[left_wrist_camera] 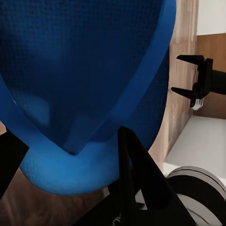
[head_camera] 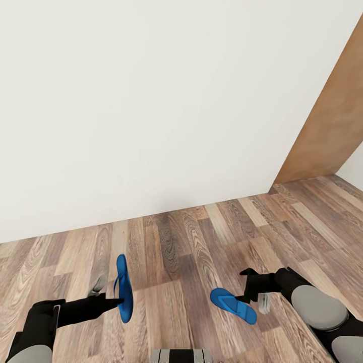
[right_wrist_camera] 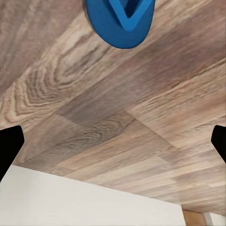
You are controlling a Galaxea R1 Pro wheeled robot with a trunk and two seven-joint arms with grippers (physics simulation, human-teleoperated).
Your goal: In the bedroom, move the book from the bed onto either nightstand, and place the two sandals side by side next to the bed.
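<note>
My left gripper (head_camera: 119,301) is shut on a blue sandal (head_camera: 123,295) and holds it on edge above the wood-plank floor (head_camera: 191,242). In the left wrist view that sandal (left_wrist_camera: 84,70) is very close, clamped between the dark fingers (left_wrist_camera: 136,174). The second blue sandal (head_camera: 233,305) lies flat on the floor just left of my right gripper (head_camera: 245,286). That gripper stands open, and its wrist view shows the sandal (right_wrist_camera: 120,19) beyond the wide-spread fingers, not between them. The right gripper (left_wrist_camera: 193,80) also appears open in the left wrist view. The bed, book and nightstand are out of view.
A plain white wall (head_camera: 151,101) stands close ahead. A brown wooden panel (head_camera: 333,121) rises at the right, with more white wall beyond it. The top of my base (head_camera: 181,355) shows at the lower edge.
</note>
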